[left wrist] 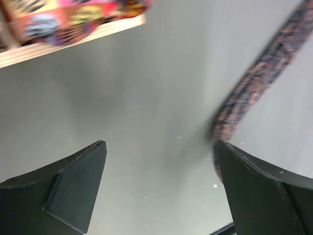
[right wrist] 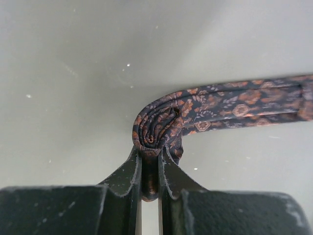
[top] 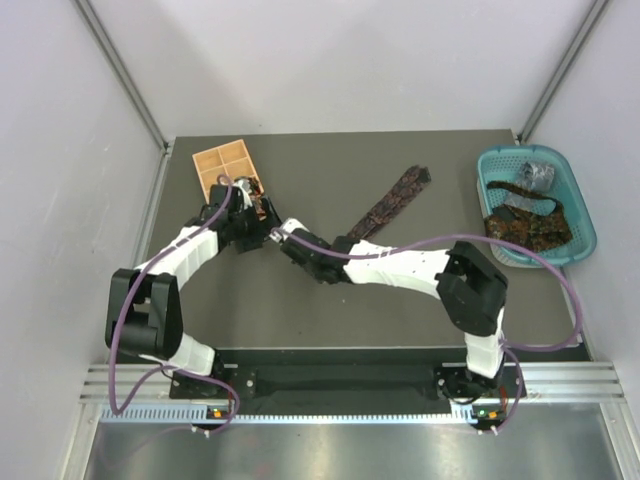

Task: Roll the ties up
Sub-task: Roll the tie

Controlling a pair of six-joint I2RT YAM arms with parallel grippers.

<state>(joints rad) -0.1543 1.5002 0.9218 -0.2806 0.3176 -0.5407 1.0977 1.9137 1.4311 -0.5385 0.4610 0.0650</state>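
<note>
My right tool (right wrist: 150, 156) clamped the tie (right wrist: 225, 105) at its small coil; my left tool (left wrist: 160, 147) gaped empty. I judged tight, even turns best.

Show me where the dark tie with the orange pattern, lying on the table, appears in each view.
Top external: the tie lies diagonally at centre, wide end up right, narrow end toward the right claw.
Left wrist: the tie runs down the right side, blurred.
Right wrist: its rolled end is at centre, pinched in the right claw; the strip leads right.
Shared landmark: the grey table beneath it.
</note>
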